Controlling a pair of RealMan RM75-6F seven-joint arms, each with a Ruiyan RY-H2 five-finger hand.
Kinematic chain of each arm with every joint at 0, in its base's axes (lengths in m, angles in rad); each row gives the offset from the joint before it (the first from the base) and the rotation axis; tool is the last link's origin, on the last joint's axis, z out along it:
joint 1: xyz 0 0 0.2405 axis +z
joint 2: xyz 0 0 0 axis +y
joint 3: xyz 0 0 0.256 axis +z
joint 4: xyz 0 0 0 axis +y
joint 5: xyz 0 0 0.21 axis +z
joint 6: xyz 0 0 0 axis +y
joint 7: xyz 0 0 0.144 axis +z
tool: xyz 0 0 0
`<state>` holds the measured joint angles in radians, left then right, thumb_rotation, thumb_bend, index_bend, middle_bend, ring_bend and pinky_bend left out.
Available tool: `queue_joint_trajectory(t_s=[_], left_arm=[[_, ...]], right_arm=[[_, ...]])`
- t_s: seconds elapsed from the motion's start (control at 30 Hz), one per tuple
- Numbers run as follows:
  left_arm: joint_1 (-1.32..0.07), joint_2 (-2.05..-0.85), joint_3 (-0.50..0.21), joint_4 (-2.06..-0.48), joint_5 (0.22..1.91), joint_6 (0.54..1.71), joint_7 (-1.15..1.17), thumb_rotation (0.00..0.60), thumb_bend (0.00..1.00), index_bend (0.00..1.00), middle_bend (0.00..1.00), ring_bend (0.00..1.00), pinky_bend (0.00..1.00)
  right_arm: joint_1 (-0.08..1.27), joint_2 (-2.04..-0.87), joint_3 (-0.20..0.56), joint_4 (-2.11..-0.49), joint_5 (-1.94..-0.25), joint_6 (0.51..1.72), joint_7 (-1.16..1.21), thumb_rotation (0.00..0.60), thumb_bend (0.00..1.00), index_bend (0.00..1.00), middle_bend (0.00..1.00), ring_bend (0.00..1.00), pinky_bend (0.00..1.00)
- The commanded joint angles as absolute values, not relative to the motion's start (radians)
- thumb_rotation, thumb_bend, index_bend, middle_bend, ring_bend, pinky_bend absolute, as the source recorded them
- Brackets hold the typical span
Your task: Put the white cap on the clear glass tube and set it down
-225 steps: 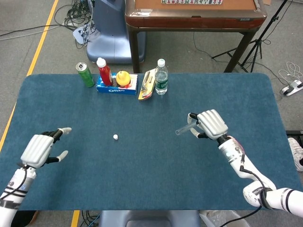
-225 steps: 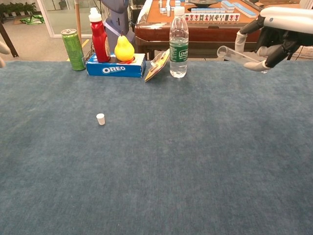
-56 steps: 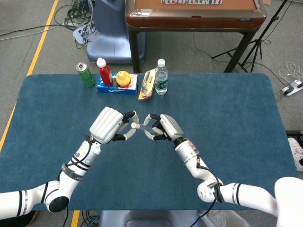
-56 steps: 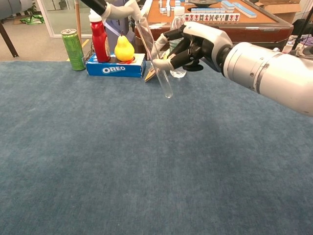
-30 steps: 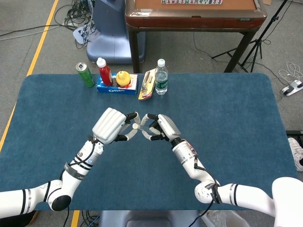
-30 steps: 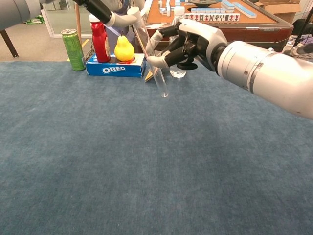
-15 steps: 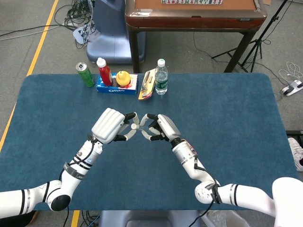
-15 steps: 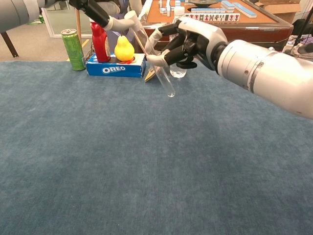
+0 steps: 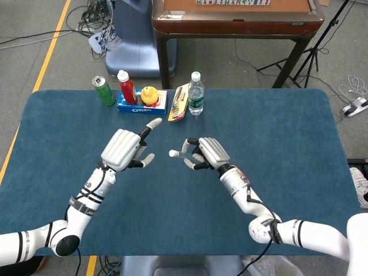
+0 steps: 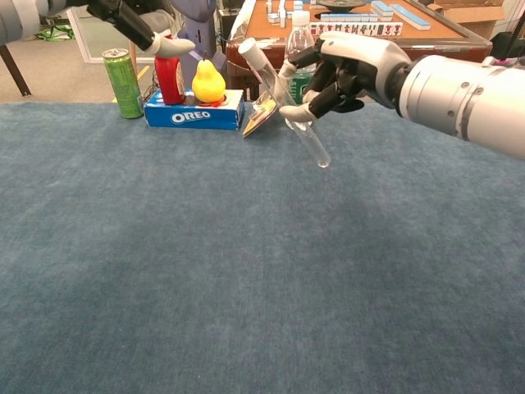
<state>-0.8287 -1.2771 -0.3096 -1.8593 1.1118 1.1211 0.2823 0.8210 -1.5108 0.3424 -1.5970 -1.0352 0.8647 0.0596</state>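
Observation:
My right hand (image 9: 208, 153) (image 10: 354, 67) holds the clear glass tube (image 10: 289, 111) above the middle of the blue table, pinched between thumb and fingers. The tube is tilted, with its rounded bottom pointing down and to the right. The white cap (image 9: 172, 153) (image 10: 247, 48) sits on the tube's upper end, which points towards my left hand. My left hand (image 9: 124, 149) (image 10: 141, 30) hovers to the left of the cap, apart from it. Its fingers are spread and hold nothing.
Along the table's far edge stand a green can (image 9: 104, 90), a red sauce bottle (image 9: 127, 87), a blue Oreo box (image 9: 141, 103) with a yellow pear (image 9: 149, 95) on it, a snack packet (image 9: 178, 103) and a water bottle (image 9: 196, 94). A wooden table (image 9: 236, 17) stands behind.
My left hand has let go of the cap end and drawn back to the left, fingers spreading. My right hand has shifted right with the capped tube.

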Motion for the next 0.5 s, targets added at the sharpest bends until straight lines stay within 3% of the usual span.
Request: queue_joint_trajectory(t_s=[0.03, 0.27, 0.5], left_arm=[[-0.811, -1.261, -0.298, -1.855, 1.105, 1.129, 0.278, 0.6, 0.27, 0.05, 0.88, 0.94, 1.0], [-0.78, -1.249, -0.274, -1.841, 1.109, 1.135, 0.257, 0.6, 0.27, 0.04, 0.87, 0.93, 1.0], [-0.756, -1.24, -0.26, -1.839, 1.127, 1.146, 0.242, 0.6, 0.27, 0.04, 0.87, 0.93, 1.0]], right_arm=[[0.846, -1.436, 0.3, -1.616, -0.969, 0.8, -0.046, 0.6, 0.65, 0.96, 1.0, 1.0, 1.0], [0.918, -1.432, 0.232, -1.58, -0.829, 0.736, -0.208, 0.6, 0.65, 0.96, 1.0, 1.0, 1.0], [0.962, -1.528, 0.191, -1.487, -0.754, 0.751, -0.278, 0.6, 0.65, 0.96, 1.0, 1.0, 1.0]])
